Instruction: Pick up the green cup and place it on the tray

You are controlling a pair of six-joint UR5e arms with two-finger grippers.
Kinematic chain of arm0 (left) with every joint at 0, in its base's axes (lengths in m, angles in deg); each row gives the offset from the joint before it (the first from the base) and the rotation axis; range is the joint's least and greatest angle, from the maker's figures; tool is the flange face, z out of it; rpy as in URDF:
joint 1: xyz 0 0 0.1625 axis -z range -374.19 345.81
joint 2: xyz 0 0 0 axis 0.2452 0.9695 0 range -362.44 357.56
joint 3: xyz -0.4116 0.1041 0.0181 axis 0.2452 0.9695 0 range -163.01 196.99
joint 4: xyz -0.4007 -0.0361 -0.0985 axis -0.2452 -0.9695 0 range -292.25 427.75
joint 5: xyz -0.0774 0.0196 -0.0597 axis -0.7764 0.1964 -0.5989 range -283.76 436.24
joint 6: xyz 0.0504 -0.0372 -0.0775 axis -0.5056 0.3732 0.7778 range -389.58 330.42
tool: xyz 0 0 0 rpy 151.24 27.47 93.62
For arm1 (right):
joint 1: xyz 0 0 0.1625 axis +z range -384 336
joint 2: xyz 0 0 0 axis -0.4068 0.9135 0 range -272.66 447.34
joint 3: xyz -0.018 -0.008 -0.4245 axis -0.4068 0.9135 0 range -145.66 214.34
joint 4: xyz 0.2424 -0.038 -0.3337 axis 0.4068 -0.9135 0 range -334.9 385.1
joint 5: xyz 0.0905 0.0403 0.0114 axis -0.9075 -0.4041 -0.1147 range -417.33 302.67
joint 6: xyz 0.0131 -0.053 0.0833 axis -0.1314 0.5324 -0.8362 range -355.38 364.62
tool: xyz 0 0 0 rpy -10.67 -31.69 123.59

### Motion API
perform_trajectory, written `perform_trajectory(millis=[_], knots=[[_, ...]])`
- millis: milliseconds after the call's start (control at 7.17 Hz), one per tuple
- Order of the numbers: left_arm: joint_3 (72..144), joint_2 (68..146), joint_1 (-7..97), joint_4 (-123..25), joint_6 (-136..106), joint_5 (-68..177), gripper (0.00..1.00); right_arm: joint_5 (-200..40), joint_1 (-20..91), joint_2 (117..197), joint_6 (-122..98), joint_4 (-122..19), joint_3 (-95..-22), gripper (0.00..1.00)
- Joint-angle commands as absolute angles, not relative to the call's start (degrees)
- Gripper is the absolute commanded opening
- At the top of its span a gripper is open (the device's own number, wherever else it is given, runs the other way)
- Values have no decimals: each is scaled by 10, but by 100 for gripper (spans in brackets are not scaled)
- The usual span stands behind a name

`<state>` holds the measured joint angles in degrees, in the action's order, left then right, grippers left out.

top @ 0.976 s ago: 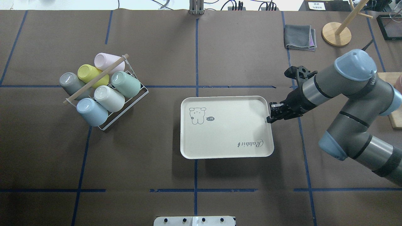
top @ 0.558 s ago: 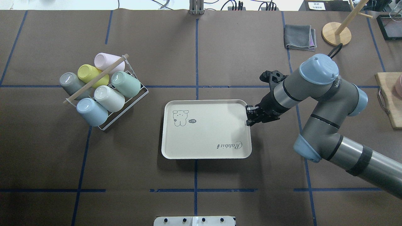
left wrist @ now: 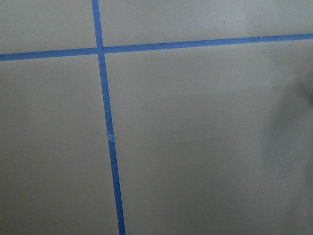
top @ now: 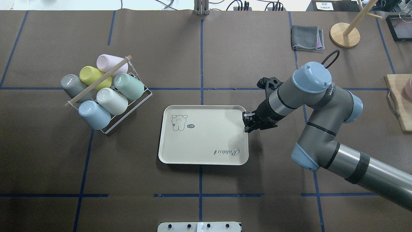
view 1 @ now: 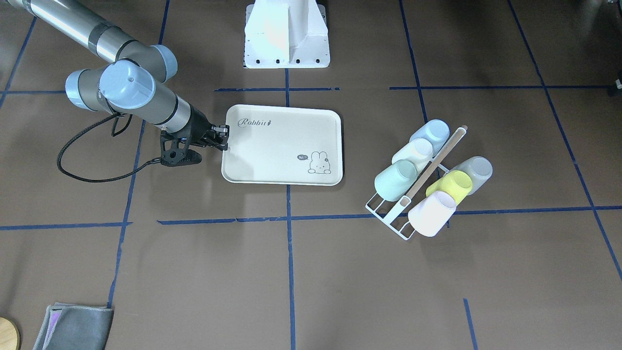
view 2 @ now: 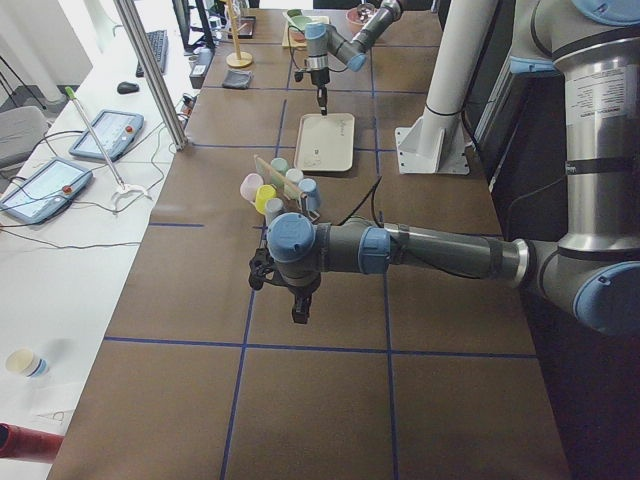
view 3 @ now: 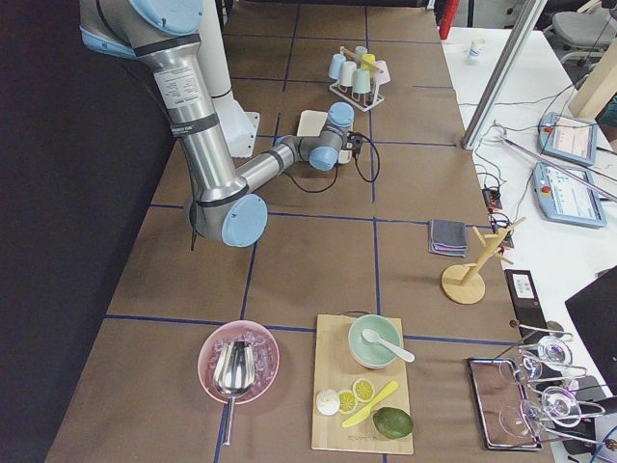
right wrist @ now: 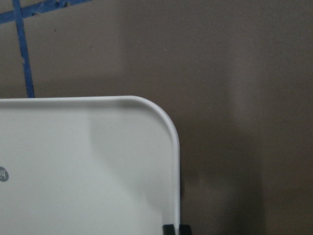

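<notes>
Green cup [top: 128, 86] rests tilted, base up, in a wire rack [top: 107, 130] at the table's [top: 225, 48] left, just beside a cream cup [top: 111, 101], not yet picked. The tray [top: 206, 141] is held just above the table at centre. At its right edge the right gripper [top: 246, 126] is clamped on the rim, probably to set the tray down on the table. The left gripper [view 2: 300, 314] hangs over the table; whether its fingers are apart cannot be told.

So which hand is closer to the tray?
Right. The right gripper pinches the tray at its rim; the left gripper hangs far off, beyond the cup rack.
</notes>
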<state>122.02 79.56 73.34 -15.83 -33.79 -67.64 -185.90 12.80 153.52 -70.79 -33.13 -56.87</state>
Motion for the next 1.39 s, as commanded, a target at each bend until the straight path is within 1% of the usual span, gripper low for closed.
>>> perform_trajectory(millis=[0,139,279,558,697,837,976,1115,1255], knots=[[1221,798,733,-159,-338,-676,100,-1853,127,1537,-703,-334,-567,21],[1220,798,733,-158,-338,-676,100,-1865,141,1540,-703,-333,-564,63],[1219,799,733,-183,-343,-677,100,-1868,144,1541,-710,-333,-566,100],[1223,796,732,-253,-341,-678,100,-1877,173,1564,-710,-332,-587,100],[1234,796,731,-276,-335,-677,100,-1879,196,1583,-710,-332,-608,100],[1260,810,701,-278,-343,-672,100,-1879,217,1609,-708,-331,-623,100],[1305,837,648,-275,-340,-668,100,-1879,230,1632,-703,-327,-625,100],[1318,900,586,-256,-335,-661,100,-1879,236,1642,-702,-326,-625,100],[1320,959,550,-227,-337,-633,100,-1879,237,1648,-702,-326,-625,100]])
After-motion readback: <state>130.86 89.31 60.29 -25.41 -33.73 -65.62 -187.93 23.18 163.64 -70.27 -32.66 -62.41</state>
